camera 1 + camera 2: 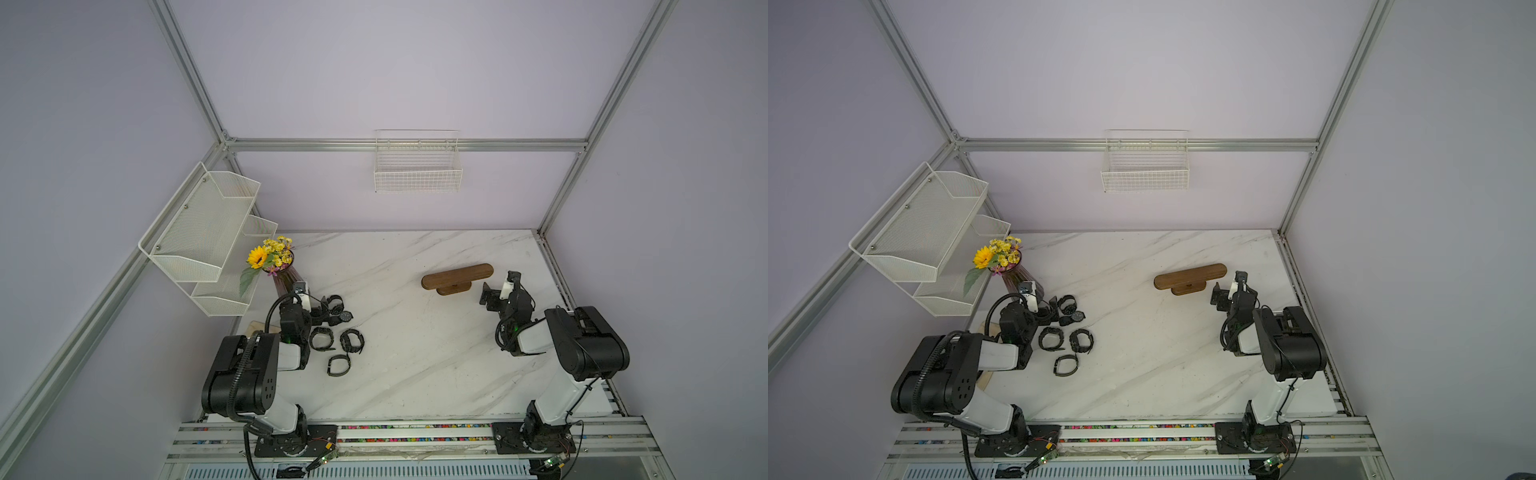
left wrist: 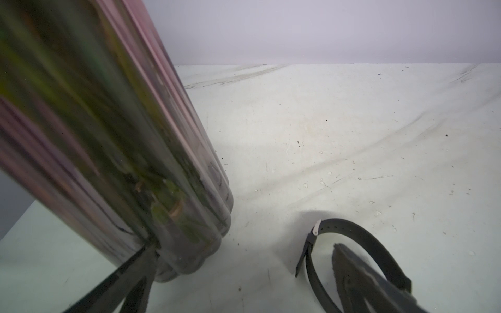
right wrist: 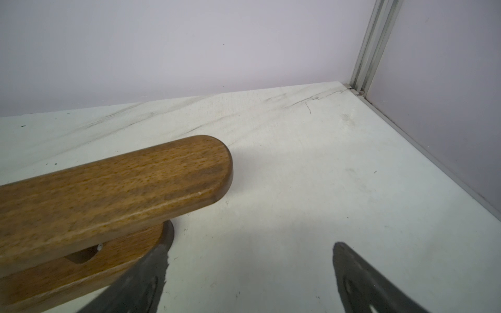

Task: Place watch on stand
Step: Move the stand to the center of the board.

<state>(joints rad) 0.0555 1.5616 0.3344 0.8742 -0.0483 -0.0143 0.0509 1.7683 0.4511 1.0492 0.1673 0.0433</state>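
Several black watches lie in a cluster on the marble table (image 1: 415, 353), among them one watch (image 1: 336, 303) closest to my left gripper (image 1: 323, 307). In the left wrist view that gripper (image 2: 244, 245) is open. One finger (image 2: 352, 271) shows within the loop of a black watch strap (image 2: 352, 226), and the other finger (image 2: 130, 276) is by the vase. The brown wooden stand (image 1: 457, 276) (image 1: 1190, 276) is bare. My right gripper (image 1: 488, 297) (image 3: 249, 245) hangs open just right of the stand (image 3: 122, 184), one finger beside its oval base, holding nothing.
A ribbed pink glass vase (image 1: 286, 278) (image 2: 108, 135) with a sunflower stands close behind the left gripper. A white mesh shelf (image 1: 199, 232) hangs on the left wall and a wire basket (image 1: 417, 170) on the back wall. An aluminium frame post (image 3: 368, 46) marks the far right corner.
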